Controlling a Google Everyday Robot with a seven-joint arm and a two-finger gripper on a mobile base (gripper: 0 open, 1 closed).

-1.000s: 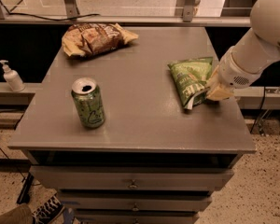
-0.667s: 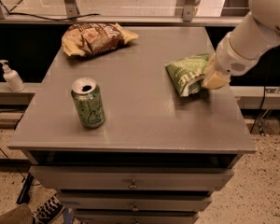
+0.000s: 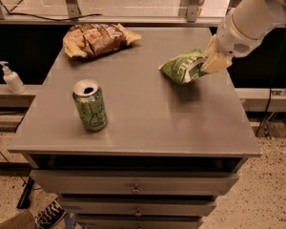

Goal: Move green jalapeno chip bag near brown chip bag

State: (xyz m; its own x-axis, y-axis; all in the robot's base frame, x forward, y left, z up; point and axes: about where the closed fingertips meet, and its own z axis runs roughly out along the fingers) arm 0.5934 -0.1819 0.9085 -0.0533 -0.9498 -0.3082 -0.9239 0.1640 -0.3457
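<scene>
The green jalapeno chip bag (image 3: 180,67) hangs crumpled a little above the right side of the grey table, held at its right end. My gripper (image 3: 206,66) comes in from the upper right on a white arm and is shut on the bag. The brown chip bag (image 3: 96,38) lies flat at the table's far left corner, well apart from the green bag.
A green soda can (image 3: 90,105) stands upright, opened, at the front left of the table (image 3: 148,128). A white pump bottle (image 3: 12,78) stands on a ledge left of the table. Drawers sit under the table's front edge.
My gripper has lifted the green bag off the table and carried it up and slightly left. The brown bag and the can have not moved.
</scene>
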